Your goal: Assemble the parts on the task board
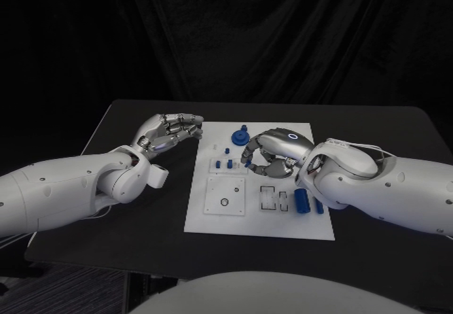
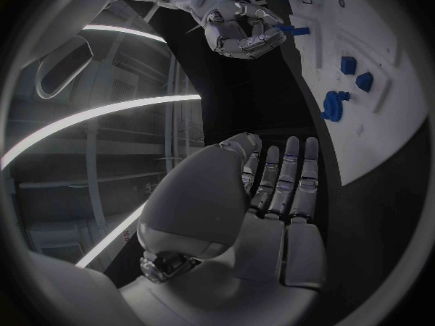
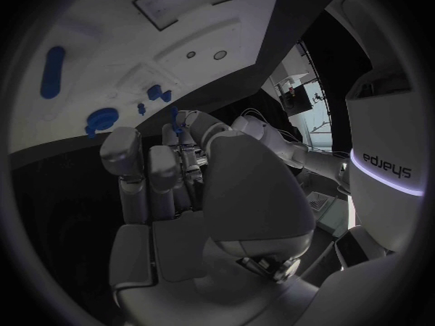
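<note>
The white task board [image 1: 215, 219] lies in the middle of the black table. My right hand [image 1: 267, 154] hovers over the board's far half with its fingers curled, and pinches a small blue peg [image 2: 296, 30], which also shows at its fingertips [image 3: 174, 114]. A round blue part [image 1: 241, 137] stands at the board's far edge, just left of that hand. Small blue pieces [image 1: 224, 162] sit by the left rim, and a long blue part [image 1: 302, 201] lies near the right rim. My left hand [image 1: 170, 133] is off the board's left side, holding nothing, its fingers [image 2: 288, 177] half curled.
Recesses and outlined slots [image 1: 226, 194] mark the board's near half. Bare black table [image 1: 123, 222] lies left of the board and in front of it. The table's far edge [image 1: 264, 103] meets a dark curtain.
</note>
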Robot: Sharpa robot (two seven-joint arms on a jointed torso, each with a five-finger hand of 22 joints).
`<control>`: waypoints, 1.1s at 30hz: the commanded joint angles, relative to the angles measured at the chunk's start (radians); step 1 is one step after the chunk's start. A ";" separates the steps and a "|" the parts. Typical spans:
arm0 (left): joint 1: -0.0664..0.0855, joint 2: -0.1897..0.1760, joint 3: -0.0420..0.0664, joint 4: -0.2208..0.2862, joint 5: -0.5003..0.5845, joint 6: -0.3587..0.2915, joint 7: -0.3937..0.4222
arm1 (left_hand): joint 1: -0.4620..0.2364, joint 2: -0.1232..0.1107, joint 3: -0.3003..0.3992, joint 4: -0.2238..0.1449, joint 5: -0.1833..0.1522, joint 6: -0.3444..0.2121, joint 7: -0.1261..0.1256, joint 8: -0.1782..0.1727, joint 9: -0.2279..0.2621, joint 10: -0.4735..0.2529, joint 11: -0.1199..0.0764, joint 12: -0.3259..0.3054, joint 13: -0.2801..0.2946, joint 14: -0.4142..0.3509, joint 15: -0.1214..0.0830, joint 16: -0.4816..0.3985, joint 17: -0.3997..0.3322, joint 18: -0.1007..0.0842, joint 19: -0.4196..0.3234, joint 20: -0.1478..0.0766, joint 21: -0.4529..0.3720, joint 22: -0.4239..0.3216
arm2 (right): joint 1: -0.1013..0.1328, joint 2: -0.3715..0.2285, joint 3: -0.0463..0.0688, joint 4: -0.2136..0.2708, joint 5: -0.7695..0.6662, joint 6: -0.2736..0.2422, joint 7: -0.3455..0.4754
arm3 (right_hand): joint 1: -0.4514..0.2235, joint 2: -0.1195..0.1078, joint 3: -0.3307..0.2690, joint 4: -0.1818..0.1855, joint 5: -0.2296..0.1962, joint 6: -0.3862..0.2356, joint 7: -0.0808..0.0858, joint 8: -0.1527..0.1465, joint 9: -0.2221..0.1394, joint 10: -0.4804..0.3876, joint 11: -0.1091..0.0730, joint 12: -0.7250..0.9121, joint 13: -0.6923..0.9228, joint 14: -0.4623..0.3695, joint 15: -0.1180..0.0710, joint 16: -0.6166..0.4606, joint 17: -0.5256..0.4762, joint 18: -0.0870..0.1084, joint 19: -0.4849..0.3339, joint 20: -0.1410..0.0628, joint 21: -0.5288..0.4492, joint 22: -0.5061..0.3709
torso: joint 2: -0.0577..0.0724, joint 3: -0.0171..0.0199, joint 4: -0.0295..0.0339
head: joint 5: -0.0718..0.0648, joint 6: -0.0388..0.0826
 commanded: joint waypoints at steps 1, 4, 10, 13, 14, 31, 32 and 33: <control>-0.002 0.005 0.001 0.001 0.004 0.019 0.123 | 0.005 0.005 0.009 -0.002 0.005 -0.001 0.010 0.006 -0.002 0.008 0.003 -0.001 -0.004 0.008 0.000 0.003 -0.003 0.013 0.002 0.004 0.004 -0.001 | -0.014 0.026 0.001 -0.007 -0.048 0.040 -0.027 | 0.001 -0.009 -0.002 -0.006 -0.004 -0.006 -0.004 -0.005 0.002 0.030 -0.025 -0.004 0.001 0.010 0.000 0.005 0.003 -0.007 0.008 0.000 0.007 0.098 | -0.002 -0.0006 0.0012 | 0.004 0.000; -0.004 0.008 0.001 0.000 0.004 0.022 0.125 | 0.006 0.006 0.013 -0.004 0.007 0.000 0.011 0.007 -0.002 0.010 0.004 -0.002 -0.007 0.008 0.000 0.004 -0.005 0.013 0.001 0.004 0.004 -0.001 | -0.025 0.048 0.001 -0.015 -0.058 0.054 -0.030 | -0.001 -0.009 -0.002 -0.006 -0.005 -0.004 -0.005 -0.006 0.004 0.036 -0.026 -0.004 0.001 0.015 -0.001 0.008 0.010 -0.008 0.012 0.000 0.013 0.100 | -0.003 -0.0010 0.0014 | 0.004 0.000; -0.008 0.011 0.001 0.000 0.004 0.026 0.129 | 0.007 0.008 0.021 -0.008 0.010 0.002 0.012 0.009 -0.002 0.013 0.003 -0.003 -0.011 0.010 0.000 0.004 -0.008 0.012 -0.003 0.003 0.003 -0.001 | -0.045 0.075 0.001 -0.032 -0.079 0.066 -0.035 | -0.008 -0.012 -0.005 -0.006 -0.002 -0.001 -0.007 -0.011 0.009 0.049 -0.030 -0.008 0.000 0.033 -0.004 0.021 0.046 -0.014 0.031 -0.003 0.040 0.109 | 0.000 -0.0002 0.0008 | 0.007 0.000; -0.011 0.011 0.001 -0.001 0.004 0.028 0.128 | 0.007 0.008 0.023 -0.009 0.010 0.002 0.012 0.010 -0.002 0.014 0.003 -0.004 -0.012 0.010 0.000 0.004 -0.009 0.012 -0.004 0.003 0.003 -0.001 | -0.055 0.086 0.001 -0.040 -0.093 0.076 -0.043 | -0.008 -0.013 -0.004 -0.006 -0.002 0.002 -0.008 -0.011 0.010 0.051 -0.031 -0.009 0.000 0.035 -0.004 0.022 0.049 -0.014 0.032 -0.003 0.040 0.110 | 0.000 -0.0011 0.0006 | 0.010 0.000; -0.012 0.012 0.001 -0.002 0.004 0.029 0.127 | 0.007 0.008 0.023 -0.009 0.010 0.002 0.012 0.010 -0.002 0.014 0.003 -0.004 -0.012 0.010 0.000 0.004 -0.009 0.012 -0.004 0.003 0.003 -0.001 | -0.058 0.088 0.001 -0.042 -0.097 0.080 -0.046 | -0.008 -0.013 -0.004 -0.006 -0.002 0.002 -0.008 -0.011 0.010 0.051 -0.031 -0.009 0.000 0.035 -0.004 0.022 0.049 -0.014 0.032 -0.003 0.040 0.110 | 0.001 -0.0012 0.0005 | 0.011 0.000; -0.026 0.013 0.001 -0.004 0.004 0.033 0.122 | 0.005 0.011 0.030 -0.010 0.011 0.001 0.014 0.011 -0.002 0.016 0.005 -0.006 -0.016 0.010 0.000 0.004 -0.012 0.011 -0.006 0.003 0.003 0.000 | -0.082 0.096 0.001 -0.068 -0.110 0.089 -0.062 | -0.010 -0.015 -0.004 -0.007 -0.001 0.002 -0.008 -0.014 0.012 0.051 -0.031 -0.013 -0.001 0.036 -0.005 0.022 0.047 -0.014 0.033 -0.004 0.039 0.110 | 0.000 0.0027 -0.0024 | 0.020 0.000; -0.026 0.013 0.001 -0.004 0.004 0.034 0.122 | 0.005 0.011 0.030 -0.010 0.011 0.001 0.014 0.011 -0.002 0.016 0.005 -0.006 -0.016 0.010 0.000 0.004 -0.012 0.011 -0.006 0.003 0.003 0.000 | -0.083 0.096 0.001 -0.069 -0.110 0.089 -0.063 | -0.010 -0.015 -0.004 -0.007 -0.001 0.002 -0.008 -0.014 0.012 0.051 -0.031 -0.013 -0.001 0.036 -0.005 0.022 0.047 -0.014 0.033 -0.004 0.039 0.110 | 0.000 0.0021 -0.0022 | 0.020 0.000; -0.027 0.013 0.001 -0.004 0.004 0.034 0.122 | 0.005 0.011 0.030 -0.010 0.011 0.001 0.014 0.011 -0.002 0.016 0.005 -0.006 -0.016 0.010 0.000 0.004 -0.012 0.011 -0.006 0.003 0.003 0.000 | -0.083 0.096 0.001 -0.070 -0.110 0.089 -0.062 | -0.010 -0.015 -0.004 -0.007 -0.001 0.002 -0.008 -0.014 0.012 0.051 -0.031 -0.013 -0.001 0.036 -0.005 0.022 0.047 -0.014 0.033 -0.004 0.039 0.110 | 0.000 0.0021 -0.0024 | 0.020 0.000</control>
